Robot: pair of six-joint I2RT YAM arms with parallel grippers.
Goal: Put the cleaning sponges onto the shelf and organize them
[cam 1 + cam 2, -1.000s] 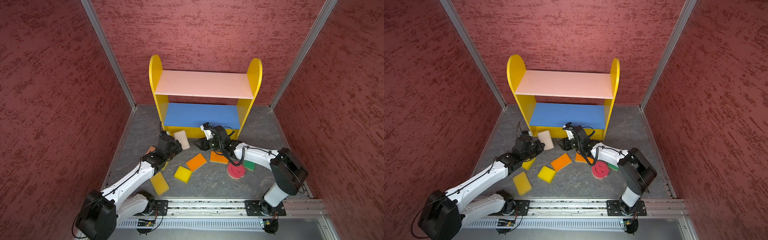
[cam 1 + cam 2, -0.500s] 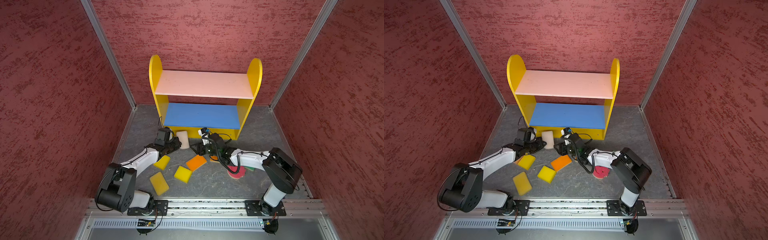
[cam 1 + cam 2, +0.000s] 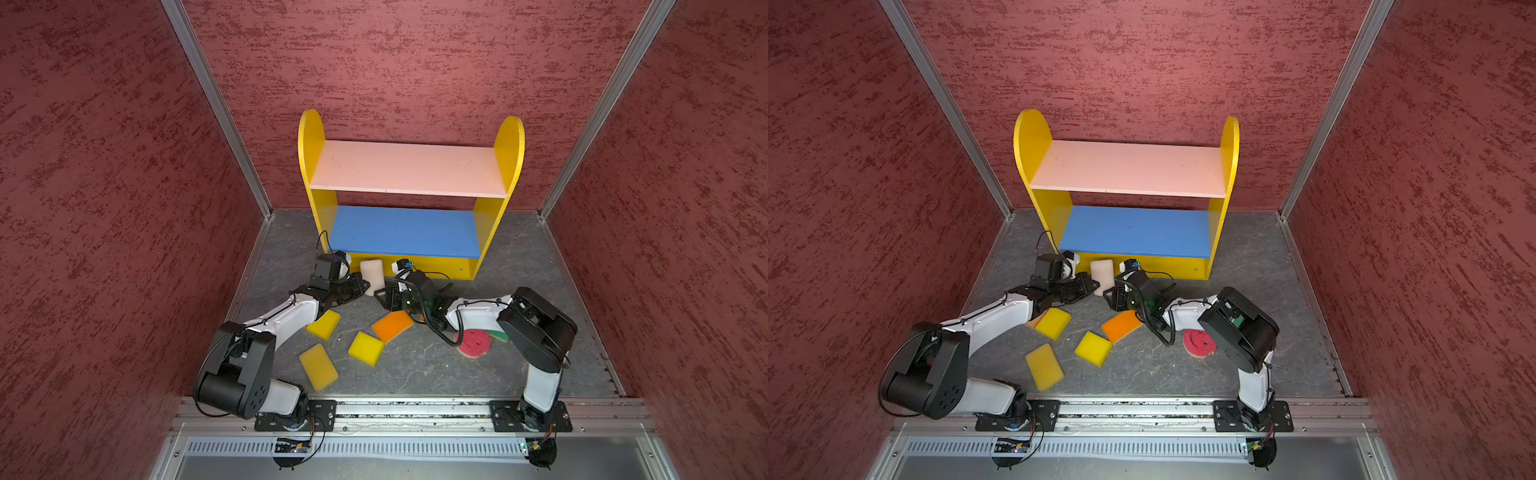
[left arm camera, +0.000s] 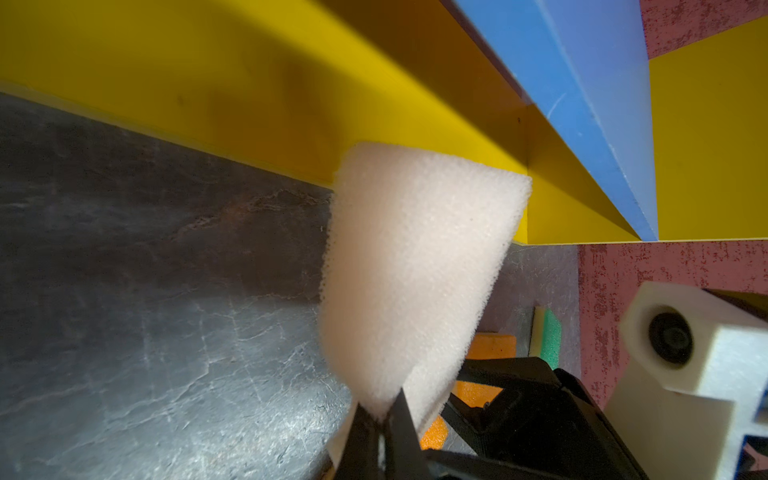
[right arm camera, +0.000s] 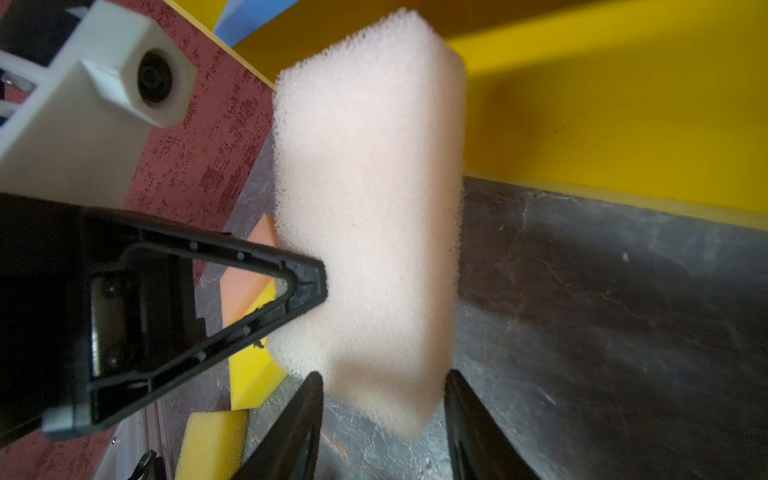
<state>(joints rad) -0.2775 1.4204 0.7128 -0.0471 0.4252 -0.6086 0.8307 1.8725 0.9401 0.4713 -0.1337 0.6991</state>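
The cream sponge is held up off the floor in front of the shelf. My left gripper is shut on one lower corner of the cream sponge. My right gripper is open, with a finger on each side of the near end of the cream sponge, not pressing it. Three yellow sponges, an orange sponge, the round pink sponge and a green sponge lie on the floor.
The blue middle board and pink top board carry nothing. The yellow bottom board is right behind the cream sponge. Red walls close in both sides and the back. A peach sponge lies under the left arm.
My right gripper has moved left, up to the cream sponge. The left arm has folded low with its elbow drawn back, and its gripper stays at the sponge.
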